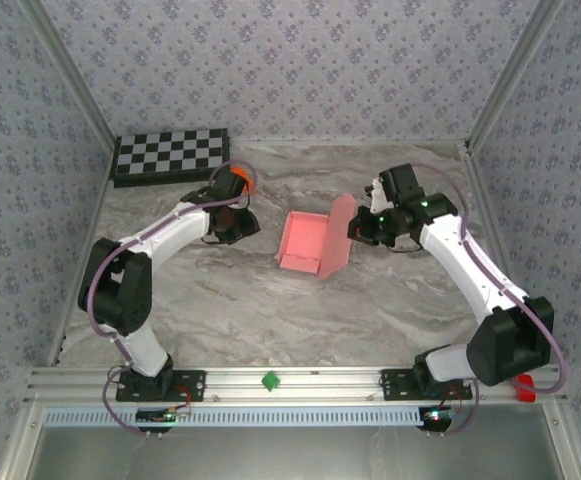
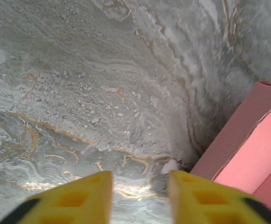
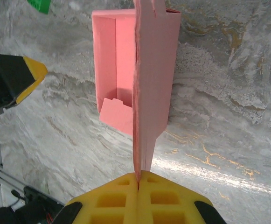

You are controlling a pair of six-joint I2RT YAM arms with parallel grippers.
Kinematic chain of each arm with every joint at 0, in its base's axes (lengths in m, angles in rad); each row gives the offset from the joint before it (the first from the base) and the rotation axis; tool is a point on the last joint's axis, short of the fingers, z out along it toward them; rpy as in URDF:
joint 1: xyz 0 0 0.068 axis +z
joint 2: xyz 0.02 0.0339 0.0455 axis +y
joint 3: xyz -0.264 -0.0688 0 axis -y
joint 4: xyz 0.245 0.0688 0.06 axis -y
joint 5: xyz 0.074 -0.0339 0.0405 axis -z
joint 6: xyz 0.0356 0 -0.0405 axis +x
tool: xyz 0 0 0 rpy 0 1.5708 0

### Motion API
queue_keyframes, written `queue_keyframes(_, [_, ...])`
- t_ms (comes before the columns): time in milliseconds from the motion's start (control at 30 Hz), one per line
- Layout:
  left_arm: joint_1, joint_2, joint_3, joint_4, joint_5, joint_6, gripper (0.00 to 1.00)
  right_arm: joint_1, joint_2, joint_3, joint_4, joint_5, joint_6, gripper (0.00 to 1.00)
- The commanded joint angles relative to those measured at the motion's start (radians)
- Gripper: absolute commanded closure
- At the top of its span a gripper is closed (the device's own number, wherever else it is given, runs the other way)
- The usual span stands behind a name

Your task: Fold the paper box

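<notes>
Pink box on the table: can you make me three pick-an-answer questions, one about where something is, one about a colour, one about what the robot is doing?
1. Where is the checkerboard? A) far left corner of the table B) near right corner C) the middle
2. What colour is the paper box? A) blue B) pink C) green
3. What is the right end effector doing? A) hanging open B) shut on the paper box's raised flap C) holding the checkerboard
Answers: 1 A, it lies far left. 2 B, its card is pink. 3 B, its yellow fingers pinch the flap's edge.
</notes>
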Motion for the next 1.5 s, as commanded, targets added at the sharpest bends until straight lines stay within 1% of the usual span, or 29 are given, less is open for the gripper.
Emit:
queue_keyframes(0, [-0.004,0.008,-0.005,-0.02,0.007,0.083,0.78,-0.004,0.033,0.065,-0.086,-0.034,-0.132,1.0])
queue_keyframes(133, [-0.009,0.015,-0.047,-0.005,0.03,0.098,0.86,-0.005,0.098,0.144,-0.157,-0.032,-0.227,1.0])
queue_keyframes(200, [-0.012,0.014,-0.068,0.007,0.047,0.106,0.88,-0.003,0.131,0.183,-0.184,-0.023,-0.271,1.0])
queue_keyframes(233, [-0.016,0.013,-0.079,0.014,0.057,0.109,0.91,-0.002,0.148,0.203,-0.194,-0.019,-0.299,1.0])
queue_keyframes(400, [-0.039,0.0,-0.123,0.033,0.065,0.106,0.96,0.012,0.226,0.287,-0.231,-0.016,-0.418,1.0])
queue_keyframes(533, [-0.062,-0.004,-0.161,0.074,0.1,0.093,1.0,0.042,0.288,0.366,-0.261,0.003,-0.525,1.0])
queue_keyframes(700, [-0.09,0.0,-0.187,0.11,0.118,0.069,1.0,0.059,0.399,0.492,-0.353,-0.001,-0.599,1.0])
queue_keyframes(767, [-0.097,-0.002,-0.194,0.118,0.127,0.061,1.0,0.061,0.448,0.55,-0.402,0.012,-0.658,1.0])
queue_keyframes(833, [-0.098,-0.008,-0.21,0.138,0.143,0.05,1.0,0.069,0.497,0.607,-0.445,0.027,-0.68,0.98])
queue_keyframes(1033, [-0.101,-0.024,-0.247,0.182,0.173,0.039,1.0,0.093,0.615,0.766,-0.532,0.081,-0.716,0.95])
queue_keyframes(1267, [-0.102,-0.045,-0.28,0.201,0.186,0.028,1.0,0.118,0.701,0.911,-0.589,0.116,-0.732,0.9])
queue_keyframes(1367, [-0.101,-0.083,-0.295,0.189,0.167,0.031,0.99,0.125,0.728,0.969,-0.608,0.128,-0.724,0.82])
queue_keyframes(1400, [-0.102,-0.1,-0.298,0.18,0.154,0.033,0.96,0.125,0.732,0.988,-0.609,0.133,-0.713,0.75])
queue_keyframes(1433, [-0.102,-0.116,-0.298,0.168,0.143,0.037,0.94,0.123,0.733,1.004,-0.605,0.139,-0.697,0.72])
queue_keyframes(1467, [-0.101,-0.13,-0.297,0.156,0.132,0.043,0.92,0.122,0.732,1.016,-0.602,0.141,-0.689,0.72])
